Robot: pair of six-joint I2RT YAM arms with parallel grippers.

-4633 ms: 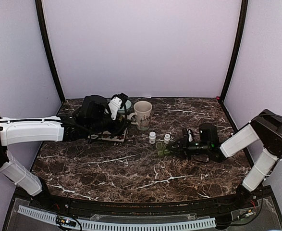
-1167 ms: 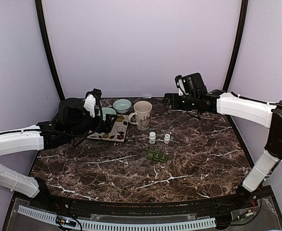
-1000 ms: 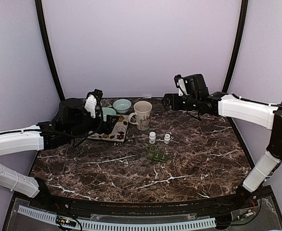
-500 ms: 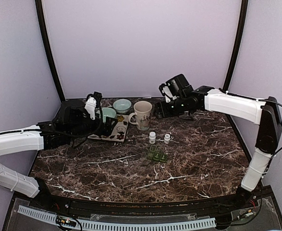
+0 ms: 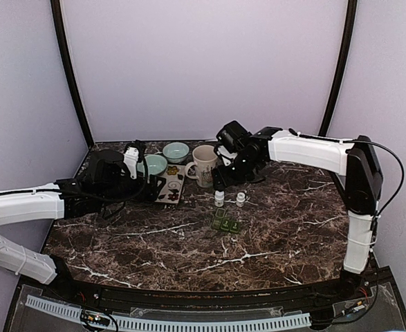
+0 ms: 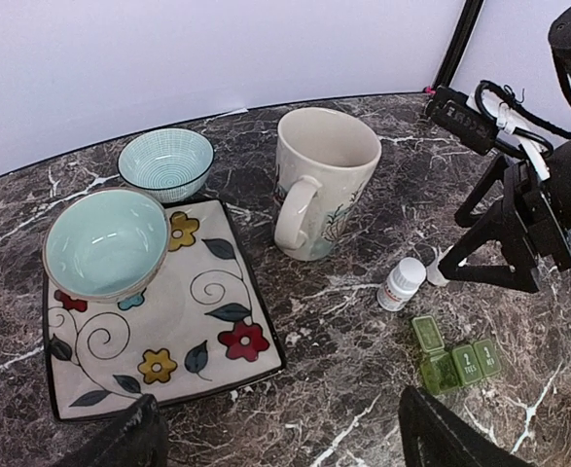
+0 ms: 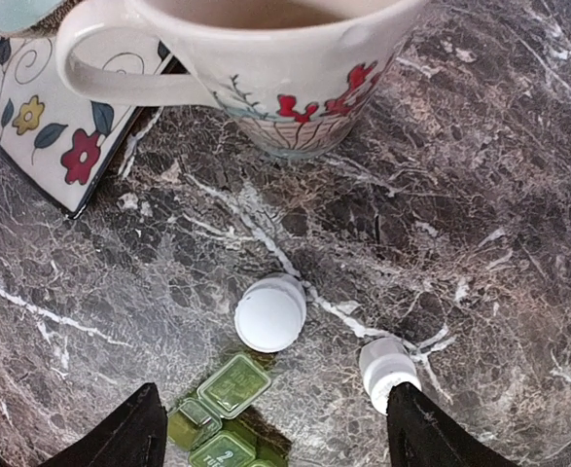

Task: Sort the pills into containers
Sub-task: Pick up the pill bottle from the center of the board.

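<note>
The green pill organiser point(image 5: 226, 222) lies on the marble worktop point(image 5: 189, 242), in front of two small white-capped pill bottles point(image 7: 270, 312) point(image 7: 390, 368) that stand upright and apart from each other. The right pincer point(image 7: 270, 404) hangs over the bottles with its fingers spread wide and nothing between them. Its wrist view looks straight down on both caps and the far end of the organiser. Behind the bottles stands a flowered mug point(image 6: 324, 183), its handle towards a square floral plate point(image 6: 159, 321). A pale teal bowl point(image 6: 107, 241) sits on the plate's far left corner, and a striped bowl point(image 6: 165, 163) rests on the worktop just behind the plate. The left pincer point(image 6: 277, 413) is also spread and empty, held up near the plate. Whether the organiser's compartments hold any pills cannot be told.
</note>
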